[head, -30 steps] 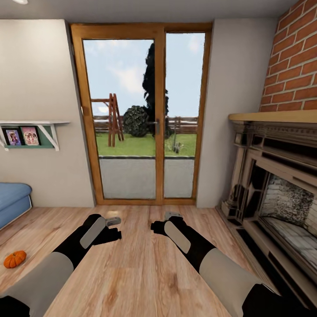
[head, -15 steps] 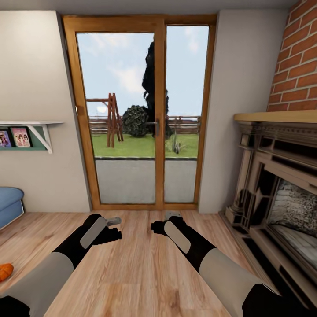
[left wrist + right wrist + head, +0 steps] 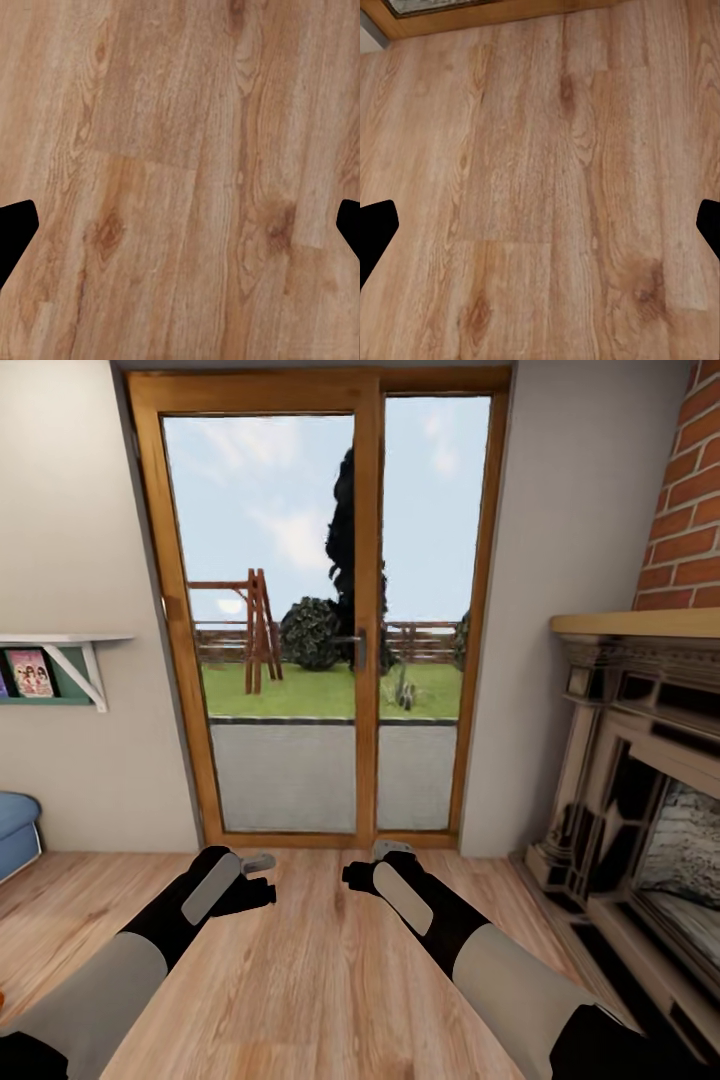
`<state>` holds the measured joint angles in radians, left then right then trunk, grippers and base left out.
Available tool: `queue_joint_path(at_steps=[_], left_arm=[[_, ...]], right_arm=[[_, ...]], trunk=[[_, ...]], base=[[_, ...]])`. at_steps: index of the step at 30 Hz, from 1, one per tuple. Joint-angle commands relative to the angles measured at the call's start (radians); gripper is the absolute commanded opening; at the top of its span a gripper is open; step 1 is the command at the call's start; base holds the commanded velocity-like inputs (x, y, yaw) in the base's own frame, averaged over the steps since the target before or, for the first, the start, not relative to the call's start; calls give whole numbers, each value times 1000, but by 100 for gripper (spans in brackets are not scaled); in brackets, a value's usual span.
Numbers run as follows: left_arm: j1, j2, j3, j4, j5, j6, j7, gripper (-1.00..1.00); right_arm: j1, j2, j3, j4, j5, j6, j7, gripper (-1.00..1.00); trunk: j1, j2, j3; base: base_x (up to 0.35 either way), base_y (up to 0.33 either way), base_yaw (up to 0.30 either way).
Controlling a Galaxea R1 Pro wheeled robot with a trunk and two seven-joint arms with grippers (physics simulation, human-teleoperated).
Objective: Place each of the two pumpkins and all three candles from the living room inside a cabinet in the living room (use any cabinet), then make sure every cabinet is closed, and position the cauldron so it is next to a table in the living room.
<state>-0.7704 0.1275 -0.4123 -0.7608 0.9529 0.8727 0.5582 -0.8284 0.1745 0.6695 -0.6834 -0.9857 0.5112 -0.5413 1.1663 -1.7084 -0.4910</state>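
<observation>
Straight ahead in the head view, a tall glazed double door in a light-brown wooden frame [image 3: 365, 610] is seen, with a lawn, a wooden swing frame and a dark bush beyond the glass. To the right of it a dark carved fireplace surround with a tan wooden mantel [image 3: 640, 780] is set against a red brick chimney wall [image 3: 690, 510]. On the left wall a white bracketed shelf holding a small pink-covered picture [image 3: 55, 665] is mounted, and below it the rounded edge of a blue upholstered seat [image 3: 15, 830] is cut off by the frame.

Both black-and-grey arms are held forward, low over the light plank wooden floor [image 3: 300, 980]. The left tool [image 3: 258, 863] and the right tool [image 3: 392, 850] are held apart from each other at the same height. In each wrist view the two dark fingertips [image 3: 15, 229] [image 3: 376, 229] are seen at opposite edges with bare floorboards between them, so both tools are spread wide and nothing is gripped.

At the far left edge of the head view, low on the floor, a tiny orange sliver [image 3: 2, 997] is visible; it is a pumpkin, as the earlier head views show.
</observation>
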Motion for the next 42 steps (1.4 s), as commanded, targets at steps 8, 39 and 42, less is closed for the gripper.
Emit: queue_joint_path(at_steps=[8, 39, 42], left_arm=[[-1, 1, -6, -2, 10, 0, 10, 100], [-1, 1, -6, -2, -2, 0, 11, 100], [0, 1, -6, -3, -3, 0, 12, 100]], right_arm=[[-1, 0, 2, -1, -6, 1, -7, 100], [-1, 0, 2, -1, -6, 2, -6, 100], [-1, 0, 2, -1, -7, 3, -6, 100]], trunk=[[1, -1, -2], [1, -1, -3], [1, -1, -3]], base=[[303, 0, 13], [236, -25, 142], [105, -83, 287]])
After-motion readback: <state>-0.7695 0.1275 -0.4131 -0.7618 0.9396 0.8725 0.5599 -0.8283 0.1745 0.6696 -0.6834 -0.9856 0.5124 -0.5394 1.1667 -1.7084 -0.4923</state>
